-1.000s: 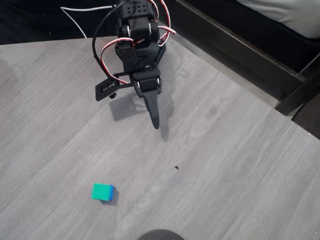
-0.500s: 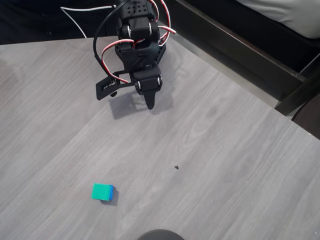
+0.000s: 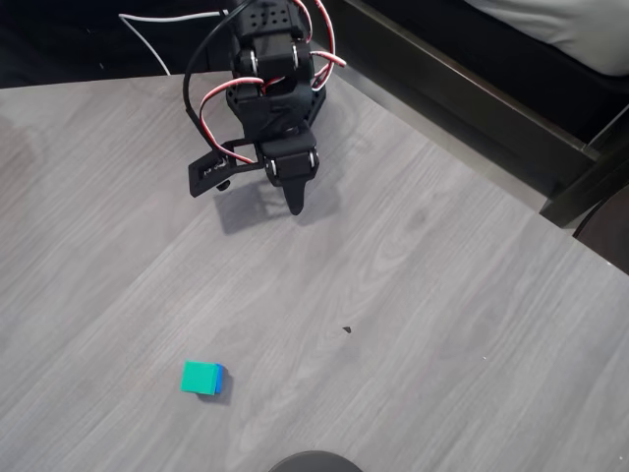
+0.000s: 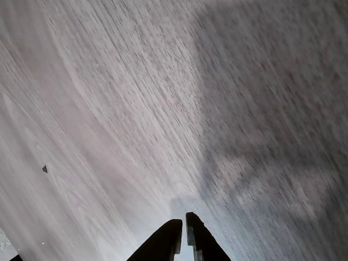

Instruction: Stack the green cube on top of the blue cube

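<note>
In the overhead view the green cube (image 3: 200, 376) sits on top of the blue cube (image 3: 221, 380), whose blue side shows as a thin strip at the stack's right edge, near the table's front left. My black gripper (image 3: 294, 205) is folded back close to the arm's base at the top, far from the stack, pointing down at the table. In the wrist view my gripper (image 4: 182, 223) is shut, its two dark fingertips nearly touching, with nothing between them, above bare grey wood.
The grey wood-grain table (image 3: 423, 295) has a tiny dark speck (image 3: 347, 328) near its middle. A dark frame rail (image 3: 462, 93) runs along the table's upper right edge. A dark round object (image 3: 314, 461) pokes in at the bottom edge.
One second ago the gripper reached further down the table; it has pulled back toward the base and folded down. Since half a second ago nothing has moved. The cube stack stays put.
</note>
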